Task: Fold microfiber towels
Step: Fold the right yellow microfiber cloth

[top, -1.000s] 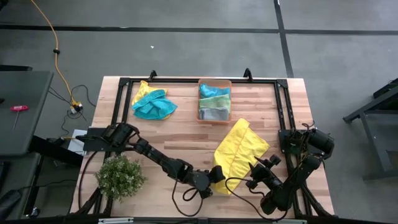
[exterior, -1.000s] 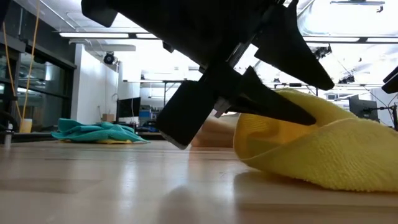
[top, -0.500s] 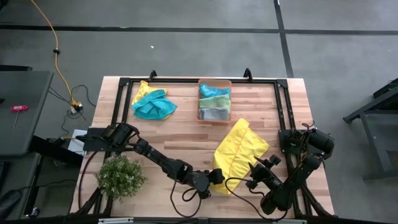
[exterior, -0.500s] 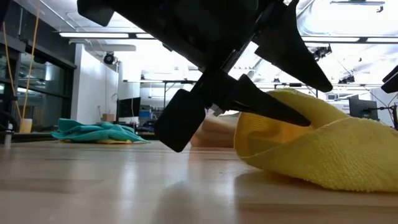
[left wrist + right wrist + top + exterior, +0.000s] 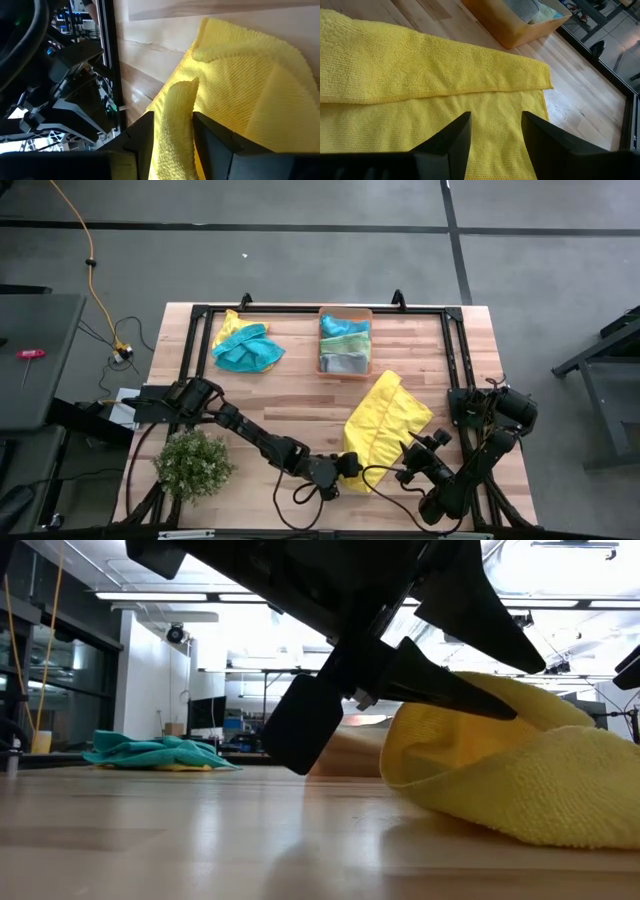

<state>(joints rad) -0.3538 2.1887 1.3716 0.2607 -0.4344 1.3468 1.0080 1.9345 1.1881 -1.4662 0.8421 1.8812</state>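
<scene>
A: Yellow towel (image 5: 385,423) lies partly folded on the worktop (image 5: 300,395), long axis running diagonally from near the orange bin (image 5: 345,342) towards the front edge.

B: We note the left pincer (image 5: 347,466) at its near corner, a raised ridge of cloth between the parted fingers, not yet clamped.

A: Right pincer (image 5: 412,452), at the opposite edge, hovers apart over flat cloth. We judge left the nearer.

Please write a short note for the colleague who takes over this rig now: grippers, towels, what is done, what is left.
Left gripper: fingers on both sides of a raised fold of the yellow towel.
Right gripper: open, hovering over that towel, holding nothing.
Towels: yellow one partly folded on the table's near side; teal pile at the far left; folded ones in the orange bin.
Left: finish yellow, then the pile.
</scene>
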